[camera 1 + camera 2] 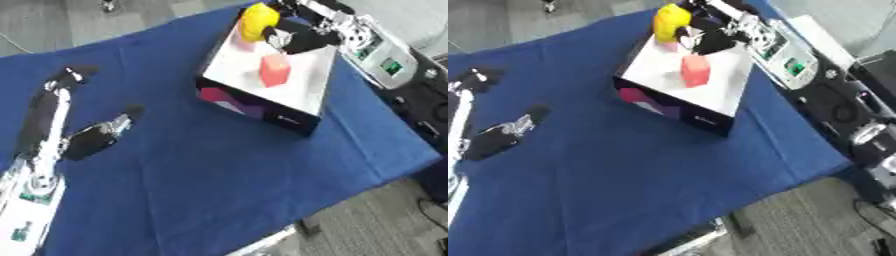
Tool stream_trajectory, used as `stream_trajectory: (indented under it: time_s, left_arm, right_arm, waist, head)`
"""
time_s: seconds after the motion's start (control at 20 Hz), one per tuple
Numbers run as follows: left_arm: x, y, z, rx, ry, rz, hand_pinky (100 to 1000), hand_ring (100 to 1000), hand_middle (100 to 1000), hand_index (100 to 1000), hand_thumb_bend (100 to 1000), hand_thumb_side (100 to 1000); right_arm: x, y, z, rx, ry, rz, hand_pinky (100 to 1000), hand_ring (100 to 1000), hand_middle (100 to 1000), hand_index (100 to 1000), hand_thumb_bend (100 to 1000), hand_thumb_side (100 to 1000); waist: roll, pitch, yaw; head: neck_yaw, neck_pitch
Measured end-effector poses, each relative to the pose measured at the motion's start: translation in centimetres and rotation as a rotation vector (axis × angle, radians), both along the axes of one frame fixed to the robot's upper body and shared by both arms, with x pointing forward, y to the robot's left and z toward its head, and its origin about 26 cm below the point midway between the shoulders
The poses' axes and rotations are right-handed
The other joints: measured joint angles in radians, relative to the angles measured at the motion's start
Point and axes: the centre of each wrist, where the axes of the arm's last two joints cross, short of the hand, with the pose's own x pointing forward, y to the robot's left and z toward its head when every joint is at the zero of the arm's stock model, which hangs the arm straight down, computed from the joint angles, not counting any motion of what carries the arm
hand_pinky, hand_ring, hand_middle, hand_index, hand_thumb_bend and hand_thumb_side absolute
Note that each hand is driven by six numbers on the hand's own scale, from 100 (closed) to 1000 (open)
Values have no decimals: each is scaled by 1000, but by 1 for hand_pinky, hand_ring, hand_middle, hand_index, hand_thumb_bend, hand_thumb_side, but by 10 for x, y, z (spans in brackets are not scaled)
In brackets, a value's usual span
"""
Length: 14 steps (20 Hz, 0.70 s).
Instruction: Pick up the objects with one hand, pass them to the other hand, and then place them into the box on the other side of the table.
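Note:
An open box (308, 95) with a white inside stands on the blue cloth at the right. A red block (274, 70) lies in its middle and a small pink thing (242, 44) sits near its far corner. My right hand (302, 39) comes in from the upper right over the box's far end, with its fingers curled round a yellow object (258, 21). The object is held above the far corner. My left hand (92, 138) hovers open above the cloth at the left, far from the box and holding nothing.
The blue cloth (219, 170) covers the table, whose front edge runs diagonally at the lower right. My right wrist, grey with green circuit boards, is just right of the box. Dark gear (846, 112) lies beyond the table's right edge.

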Motion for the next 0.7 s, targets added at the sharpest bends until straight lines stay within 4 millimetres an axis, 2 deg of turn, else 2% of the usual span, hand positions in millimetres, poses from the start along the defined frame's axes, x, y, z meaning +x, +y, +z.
stream_trajectory:
  time_s: [0.05,0.15,0.25,0.35,0.45,0.6,0.7]
  left_arm:
    - [0,0,0,0,0,0,789,775,759,846,648,742]
    - [0,0,0,0,1,0,789,775,759,846,649,743]
    - [0,0,0,0,1,0,790,776,759,845,650,743]
    - [0,0,0,0,1,1,790,776,759,845,651,744]
    - [0,0,0,0,2,1,790,776,759,845,653,743]
    - [0,0,0,0,2,2,791,777,759,846,656,742]
    - [0,0,0,0,2,2,790,777,759,846,659,740]
  right_arm:
    - [1,-2,-2,-12,3,-7,904,900,804,754,100,132]
    - [1,-7,-6,-35,11,-23,904,938,890,837,100,138]
    - [2,-10,-9,-58,17,-35,916,1000,1000,948,100,137]
    - [3,-12,-11,-82,20,-37,944,1000,1000,1000,100,115]
    - [3,-13,-12,-108,19,-27,970,1000,1000,1000,100,100]
    - [3,-15,-11,-145,1,-15,991,1000,1000,1000,100,218]
    - [2,-17,-11,-163,-15,-17,994,1000,1000,1000,100,218]
  waist:
    - [0,0,1]
    - [0,0,1]
    - [0,0,2]
    - [0,0,3]
    - [0,0,3]
    - [0,0,3]
    - [0,0,3]
  head:
    - [0,0]
    - [0,0]
    - [1,0]
    - [1,0]
    - [2,0]
    - [3,0]
    - [3,0]
